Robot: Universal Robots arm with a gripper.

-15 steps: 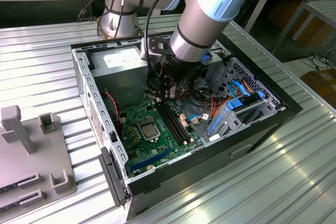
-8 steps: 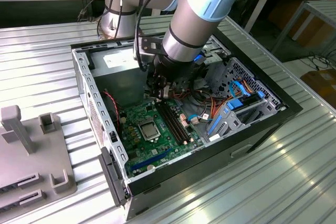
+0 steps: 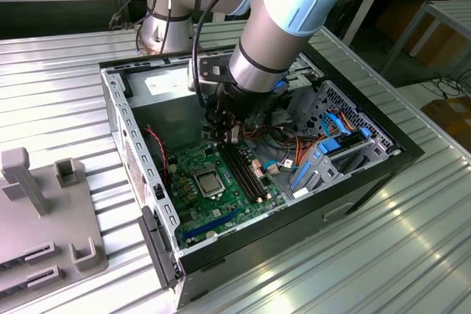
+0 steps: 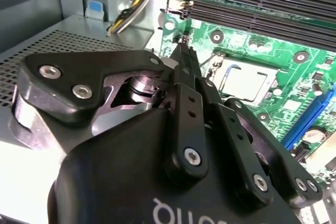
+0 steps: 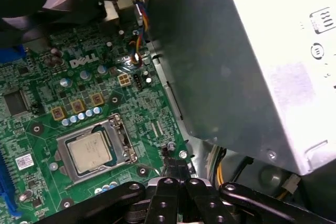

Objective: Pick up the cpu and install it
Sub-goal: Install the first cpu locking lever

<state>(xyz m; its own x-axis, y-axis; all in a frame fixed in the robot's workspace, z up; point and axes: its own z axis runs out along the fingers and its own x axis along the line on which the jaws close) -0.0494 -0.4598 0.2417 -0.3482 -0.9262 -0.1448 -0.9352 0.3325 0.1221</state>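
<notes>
Now the cpu lies flat in its socket on the green board, with its silver top facing up. The metal frame around it seems to hold it in place, so it looks like it is already put in.

The gripper hangs inside the open computer case. Its two black fingers are pressed tight together, and there is nothing between them. The tips point down at the board just beside the socket, near one of its corners and not over the chip. In the second wrist view the cpu shows a little way past the tips, on the side where the long black memory slots run. The chip is square, so it has no long side to line up with.

A big grey power box stands close by the gripper, on the side away from the chip. Yellow and red wires come out near it.

In the exterior view the arm reaches down into the case and hides the gripper a bit. The cpu sits on the board below it, towards the near end. Blue and orange cables lie towards the exterior view's right. A grey tray rests on the table at the exterior view's left, well apart from the case.
</notes>
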